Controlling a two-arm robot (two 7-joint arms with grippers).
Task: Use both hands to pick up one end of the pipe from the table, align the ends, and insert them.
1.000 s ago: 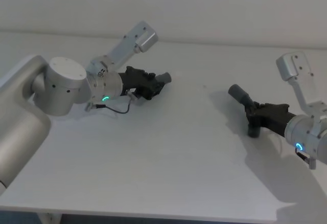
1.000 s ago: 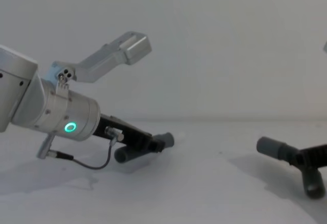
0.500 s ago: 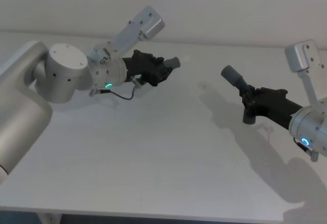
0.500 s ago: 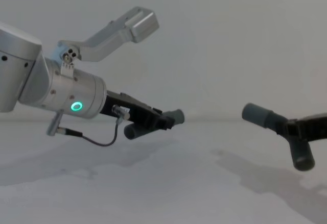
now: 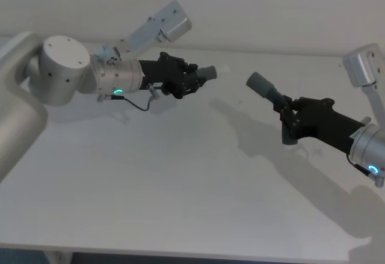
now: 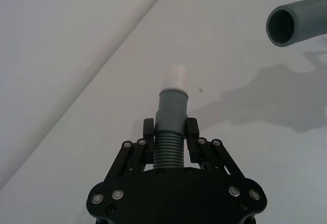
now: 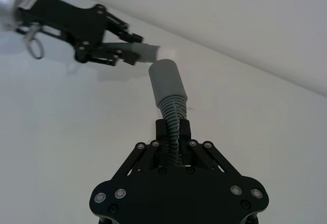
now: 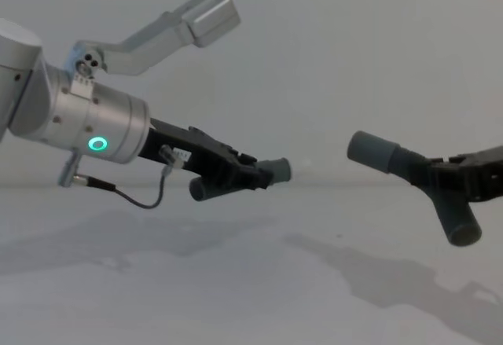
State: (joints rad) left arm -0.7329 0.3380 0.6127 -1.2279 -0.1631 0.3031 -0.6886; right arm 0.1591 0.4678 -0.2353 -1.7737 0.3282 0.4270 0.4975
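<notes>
Left pipe piece (image 5: 203, 75) is clamped in the left gripper (image 5: 192, 79), jaws clenched on the ribbed section just behind the left cuff (image 5: 209, 71). So the cuff sticks out ahead of the fingertips, free to mate. Right pipe piece (image 5: 275, 99) same deal: right gripper (image 5: 288, 114) is clenched on the ribs at the bend, with the right cuff (image 5: 259, 83) well ahead of its fingertips. Its other end (image 5: 289, 136) hangs down beside the jaws. Both pieces are held up off the table (image 5: 180, 192), shadows under them, cuffs pointed roughly at each other with a clear gap between. Judged as the align step, insertion not yet started. Gripping near the cuffs likely gives stiff control of the mating ends, since ribbed hose would flex if held further back. Head view gives the gap and sideways offset between the cuffs. Chest view gives height: right cuff looks a bit higher than the left and tilted, so the axes don't look collinear yet. Left wrist view adds a narrow pale tip (image 6: 173, 75) past the left cuff. It also shows the right cuff's open bore off to one side of the left gripper's line, not dead ahead. Right wrist view shows the right cuff aiming just beside that tip, near but apart.
</notes>
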